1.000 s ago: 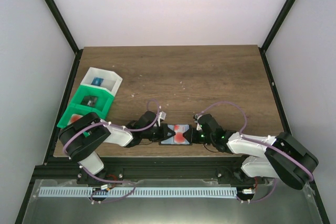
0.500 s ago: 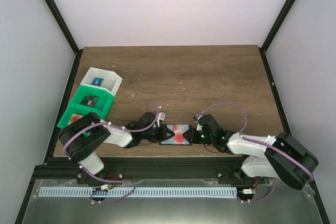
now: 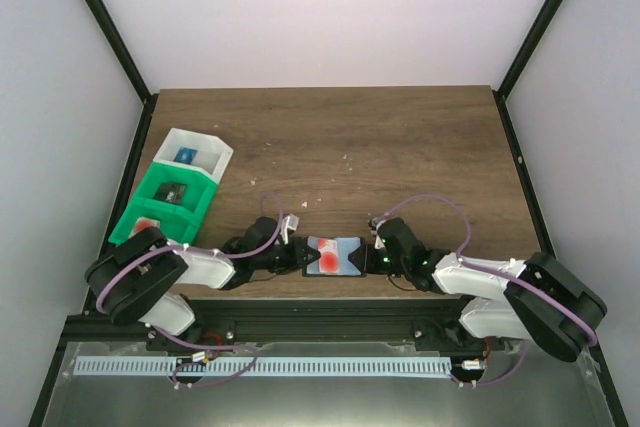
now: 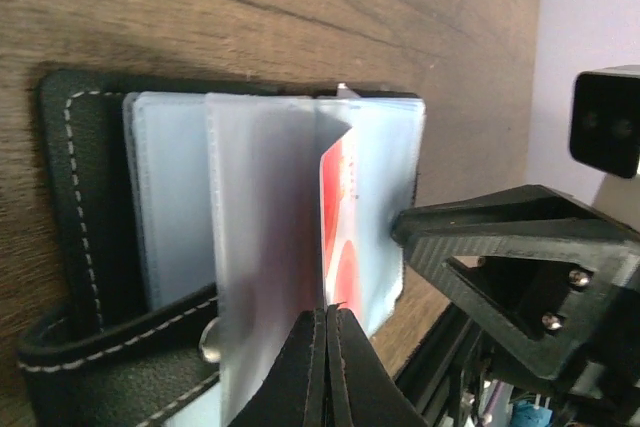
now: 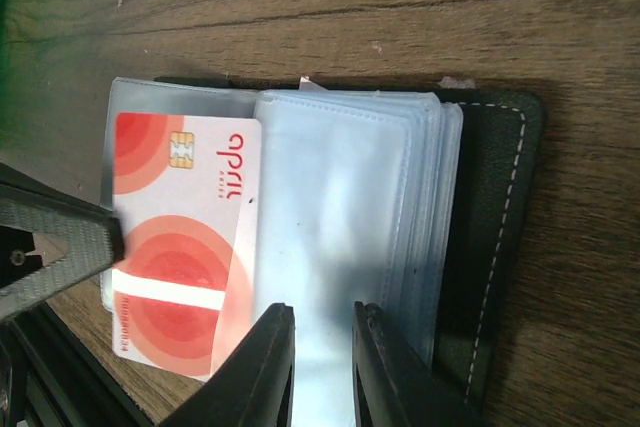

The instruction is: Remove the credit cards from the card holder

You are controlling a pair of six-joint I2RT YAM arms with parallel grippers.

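Station report. The card holder [image 3: 348, 250] lies open and flat on the wooden table [image 3: 400, 147], close to the near edge and about mid-width, between my two grippers. Its black cover faces down and its stack of clear sleeves [image 5: 340, 197] faces up.

Left gripper [image 4: 326, 322]: it is at the holder's left side with the jaws fully together. Its tips appear to pinch the edge of the red credit card [image 5: 185, 247]. That card lies on the left half of the holder, partly drawn out, with one edge standing past the sleeve. I can make out no other cards through the sleeves.

Right gripper [image 5: 320, 312]: it comes in from the holder's right side with the jaws a narrow gap apart. Both fingertips [image 5: 272, 347] rest on top of the sleeve stack, and sleeve plastic shows between them. I see nothing clamped in this gripper.

At the far left of the table a green bin [image 3: 175, 197] stands against a white bin [image 3: 195, 152], both well apart from the holder.
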